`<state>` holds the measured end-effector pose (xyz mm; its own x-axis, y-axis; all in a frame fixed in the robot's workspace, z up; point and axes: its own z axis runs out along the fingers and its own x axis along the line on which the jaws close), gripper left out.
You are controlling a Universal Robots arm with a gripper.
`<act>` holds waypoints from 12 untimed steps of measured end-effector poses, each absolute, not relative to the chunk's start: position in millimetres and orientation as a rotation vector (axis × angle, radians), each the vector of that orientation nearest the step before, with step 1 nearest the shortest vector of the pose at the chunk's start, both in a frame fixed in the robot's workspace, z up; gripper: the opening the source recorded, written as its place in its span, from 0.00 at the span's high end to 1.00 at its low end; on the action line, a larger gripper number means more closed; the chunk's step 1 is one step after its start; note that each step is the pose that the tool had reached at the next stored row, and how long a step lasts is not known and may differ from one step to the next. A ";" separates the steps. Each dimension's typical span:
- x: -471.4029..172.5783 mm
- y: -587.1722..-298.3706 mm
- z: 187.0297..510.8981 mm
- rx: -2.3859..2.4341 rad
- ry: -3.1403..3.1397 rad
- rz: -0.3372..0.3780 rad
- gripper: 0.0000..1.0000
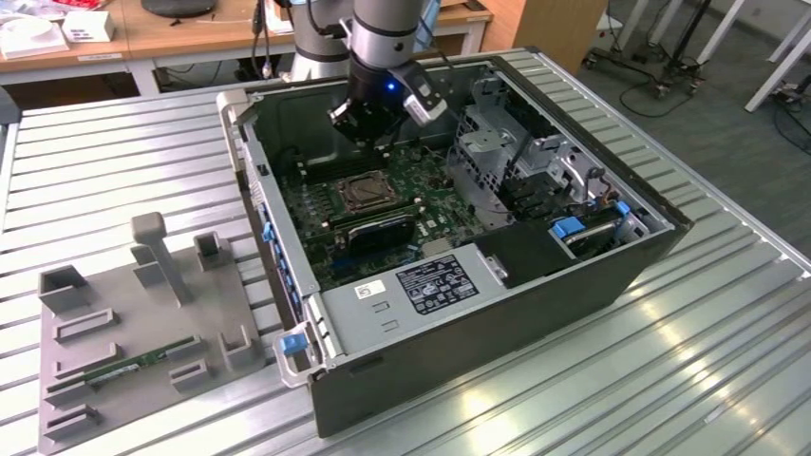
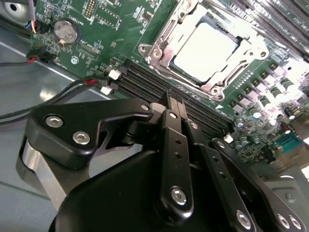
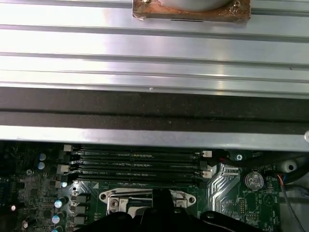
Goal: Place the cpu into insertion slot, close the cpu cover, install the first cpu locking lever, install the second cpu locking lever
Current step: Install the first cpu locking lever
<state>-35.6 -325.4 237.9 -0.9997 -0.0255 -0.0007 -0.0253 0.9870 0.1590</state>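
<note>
In the exterior view the end effector (image 1: 368, 128) hangs inside the open computer case (image 1: 609, 275), with the insertion slot (image 1: 365, 193) just below it on the green board. In the second wrist view its fingers (image 2: 174, 145) are pressed together, holding nothing; beyond the tips the cpu (image 2: 205, 48) lies in the socket under the cpu cover (image 2: 161, 41). In the first wrist view the black memory slots (image 3: 137, 164) lie just past the end effector.

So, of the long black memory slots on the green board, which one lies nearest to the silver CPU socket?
The long black memory slot bordering the square silvery CPU socket; in the second wrist view the other slots lie beyond it, toward the black hand.
</note>
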 end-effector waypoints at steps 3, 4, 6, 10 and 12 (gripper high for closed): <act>-36.7 -328.9 238.0 0.040 -3.131 -0.239 0.89; -37.2 -330.1 238.0 0.040 -3.131 -0.233 0.89; -38.0 -333.5 237.9 0.040 -3.132 -0.217 0.89; -39.9 -339.5 237.9 0.040 -3.135 -0.162 0.89; -40.9 -341.2 237.8 0.040 -3.136 -0.132 0.89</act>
